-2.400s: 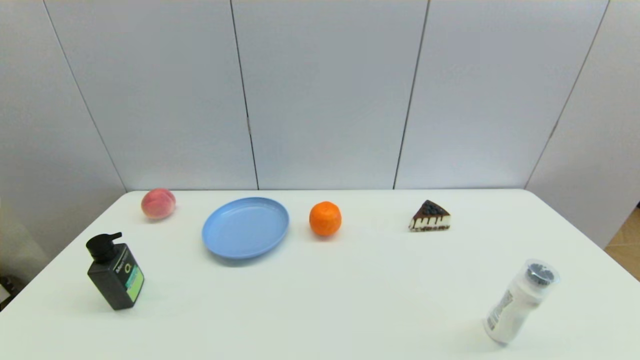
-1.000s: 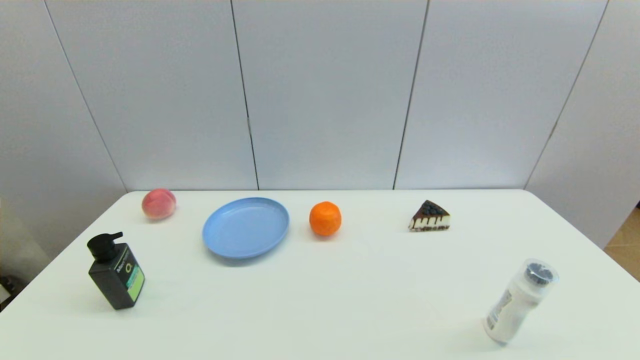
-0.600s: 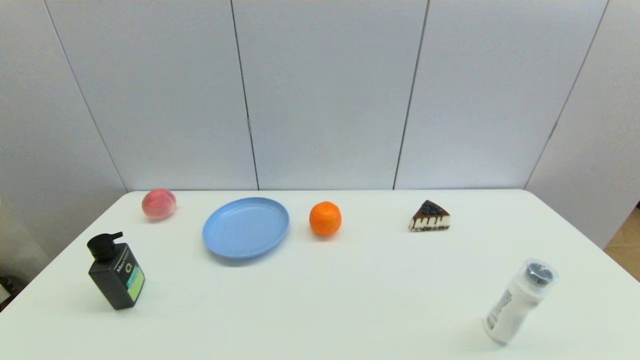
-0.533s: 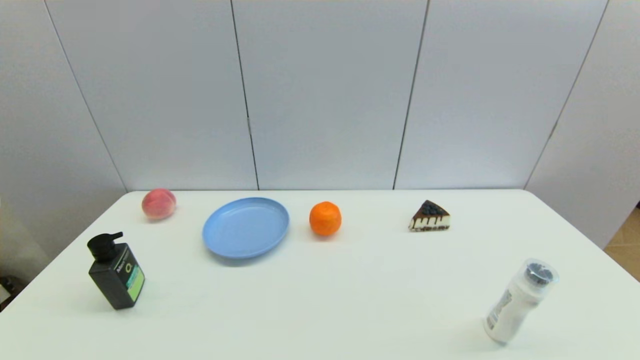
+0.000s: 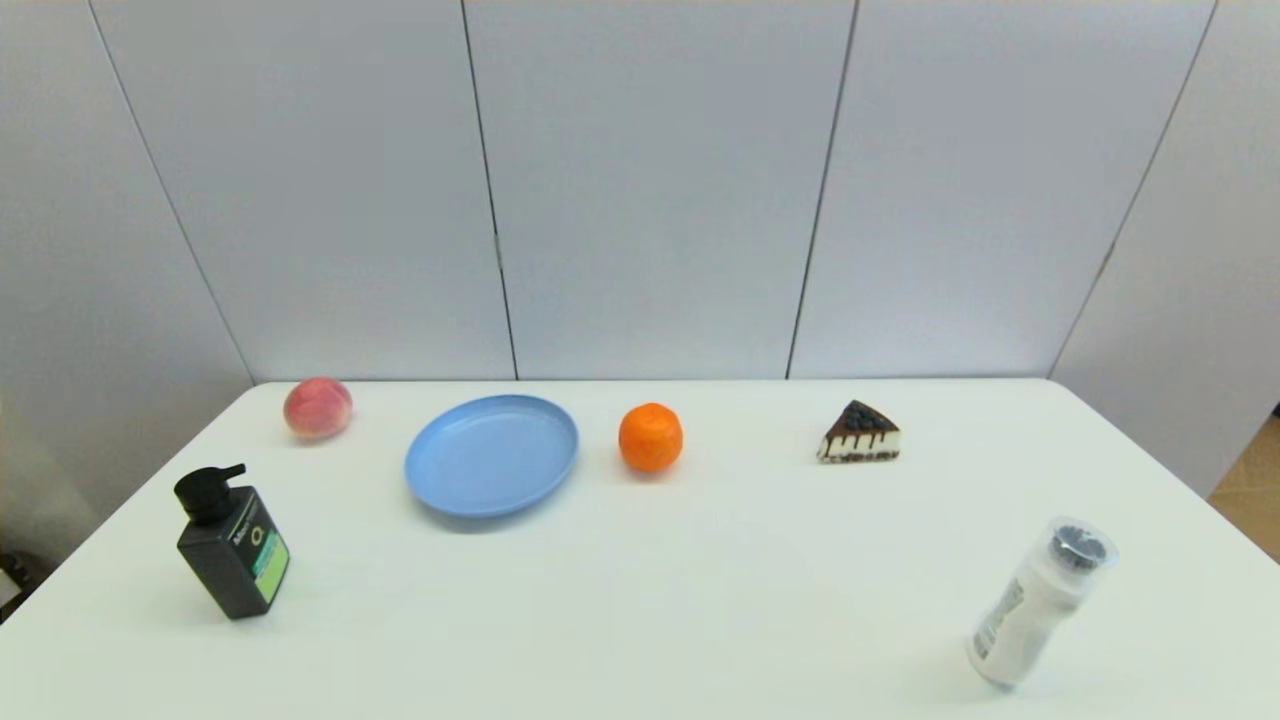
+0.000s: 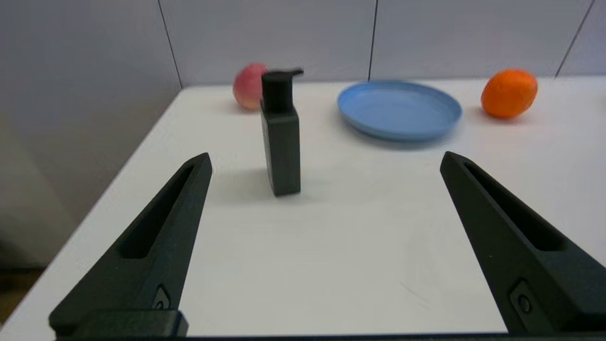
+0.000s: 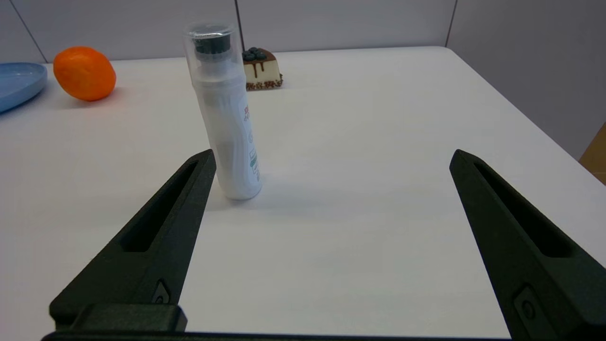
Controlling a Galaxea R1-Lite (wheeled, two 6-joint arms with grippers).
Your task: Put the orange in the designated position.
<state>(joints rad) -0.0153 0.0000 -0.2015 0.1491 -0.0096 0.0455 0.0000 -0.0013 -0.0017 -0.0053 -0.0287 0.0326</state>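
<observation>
Nothing has shifted: orange (image 5: 650,437) sits untouched beside the blue plate (image 5: 491,455). Your left gripper (image 6: 324,158) is moving and right gripper (image 7: 331,156) stays parked, fingers spread, task unstarted.

Right pincer (image 7: 331,156) spread wide — white bottle (image 7: 225,113) upright near one finger.

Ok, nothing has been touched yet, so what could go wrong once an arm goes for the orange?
Three risks, as judgement. The orange is round and lies loose on the table, so a poor pinch may roll it toward the blue plate. The right gripper, open, has the white bottle standing close ahead; reaching past could topple it. The left gripper, open, faces the black pump bottle likewise.
</observation>
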